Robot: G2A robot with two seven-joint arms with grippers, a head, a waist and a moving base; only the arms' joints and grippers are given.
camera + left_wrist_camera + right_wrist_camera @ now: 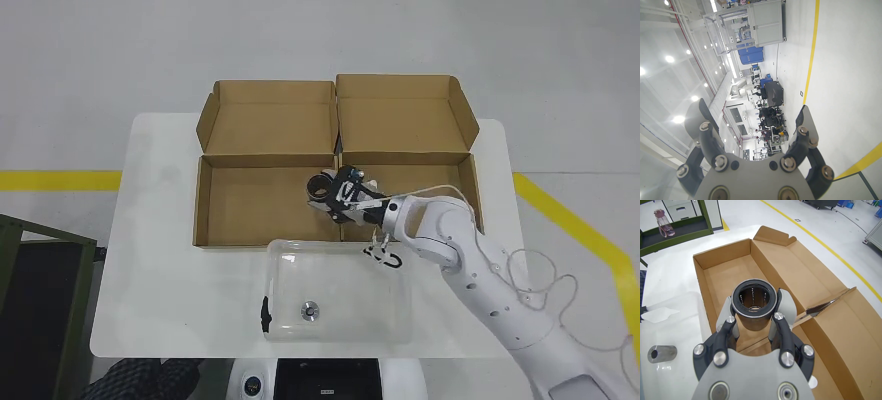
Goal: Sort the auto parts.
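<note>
My right gripper is shut on a black cylindrical bearing sleeve and holds it above the left cardboard box, close to the wall shared with the right box. From above, the gripper and the sleeve hang over the left box near its right side. A silver metal cylinder lies in the clear plastic tray, also seen as the cylinder. My left gripper is open, pointed off into the room with nothing between its fingers.
A small black part sits at the tray's left edge. Both boxes have their lids folded back toward the far side of the white table. A green cart stands beside the table's left edge.
</note>
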